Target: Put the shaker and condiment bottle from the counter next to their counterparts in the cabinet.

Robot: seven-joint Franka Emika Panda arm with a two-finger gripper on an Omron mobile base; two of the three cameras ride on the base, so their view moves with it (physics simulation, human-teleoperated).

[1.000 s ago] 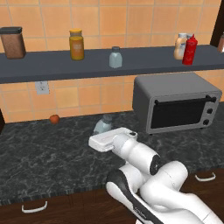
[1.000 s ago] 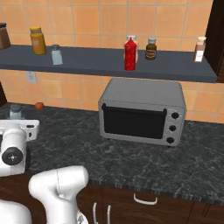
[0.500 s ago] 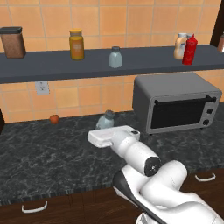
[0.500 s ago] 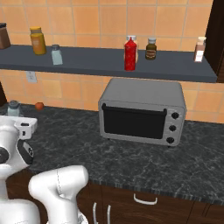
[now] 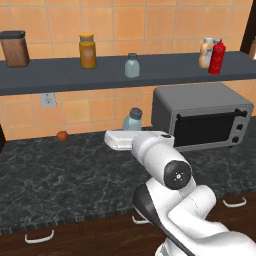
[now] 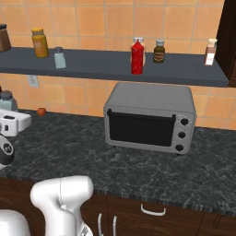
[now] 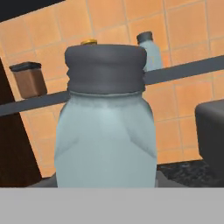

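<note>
shaker (image 5: 133,119): held upright above the bench (image 5: 60,175), left of the microwave (image 5: 202,115), clamped in the tool (image 5: 124,138). condiment bottle (image 5: 217,57): stood on the cabinet (image 5: 60,77), far right, beside beige bottle (image 5: 206,53).

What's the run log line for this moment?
gripper: shut on shaker | shaker: above counter | red condiment bottle: on cabinet | twin shaker: cabinet
</note>
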